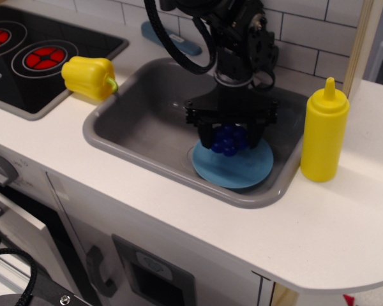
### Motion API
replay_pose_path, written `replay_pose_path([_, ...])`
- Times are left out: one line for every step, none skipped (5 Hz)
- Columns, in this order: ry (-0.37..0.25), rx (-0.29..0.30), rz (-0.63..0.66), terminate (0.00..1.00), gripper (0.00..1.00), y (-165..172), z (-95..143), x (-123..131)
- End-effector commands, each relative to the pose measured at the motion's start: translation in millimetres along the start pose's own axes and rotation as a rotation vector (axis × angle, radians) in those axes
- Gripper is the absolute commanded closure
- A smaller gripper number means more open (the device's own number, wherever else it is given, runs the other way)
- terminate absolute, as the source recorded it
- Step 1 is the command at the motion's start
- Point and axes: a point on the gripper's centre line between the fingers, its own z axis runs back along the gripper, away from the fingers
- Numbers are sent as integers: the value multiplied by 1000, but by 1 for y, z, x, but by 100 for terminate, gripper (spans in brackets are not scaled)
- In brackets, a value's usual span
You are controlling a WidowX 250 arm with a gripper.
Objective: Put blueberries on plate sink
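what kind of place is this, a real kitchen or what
Most likely a toy play kitchen, not a real one: a small grey sink set in a white counter, a flat stovetop with printed red burners, and a plastic yellow pepper beside it.

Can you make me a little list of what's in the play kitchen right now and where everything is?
gripper: closed on the blueberries, over the plate
blueberries: dark blue bunch between the fingers, above the plate's back part; cannot tell if they touch it
plate: light blue, flat in the sink, right side
sink: grey, set in the white counter
pepper: yellow, on the counter between stove and sink
bottle: yellow, upright on the counter right of the sink
stove: black with red rings, far left
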Motion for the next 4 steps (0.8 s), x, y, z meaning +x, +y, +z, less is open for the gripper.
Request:
replay_pose_path([-28, -27, 52, 0, 0, -2, 26, 14])
replay_pose_path([-54, -22, 91, 0, 0, -2, 42, 14])
replay_pose_path([-71, -32, 121, 0, 0, 0, 62, 19])
replay_pose_path([-89, -70, 151, 0, 0, 4, 84, 23])
